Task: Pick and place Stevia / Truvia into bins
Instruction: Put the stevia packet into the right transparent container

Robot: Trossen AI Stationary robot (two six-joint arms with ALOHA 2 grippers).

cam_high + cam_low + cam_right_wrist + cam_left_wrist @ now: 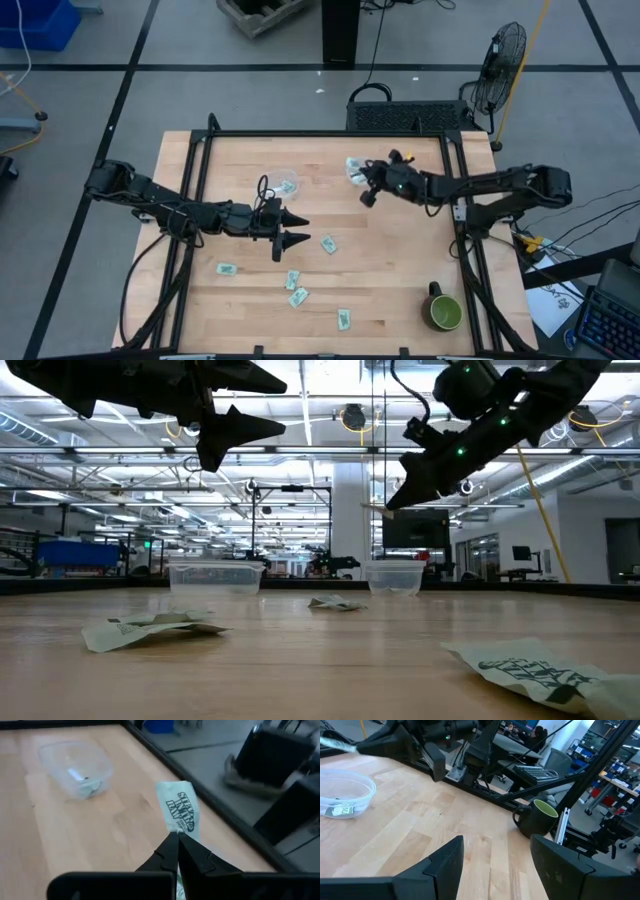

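My right gripper (364, 198) is shut on a pale green and white sachet (180, 812), up in the air over the far middle of the table; it also shows in the low view (395, 500). A clear shallow tub (75, 767) with a sachet or two inside stands ahead of it, also seen from above (287, 185). A clear round cup (352, 168) stands beside it. My left gripper (298, 229) is open and empty, raised above the table's middle (495, 865). Several sachets lie flat on the table (328, 244) (226, 268) (298, 296). My right gripper pinches the sachet's near short end (176, 834) between its two fingertips. The sachet sticks out ahead of the fingers, along their line, printed face up. It is lifted clear of the table, over the clear round container beside the tub.
A dark green mug (445, 312) stands at the near right corner, also in the left wrist view (537, 815). Black frame rails (200, 150) run along the table's edges. Loose sachets lie in the near middle (150, 628) (540, 670).
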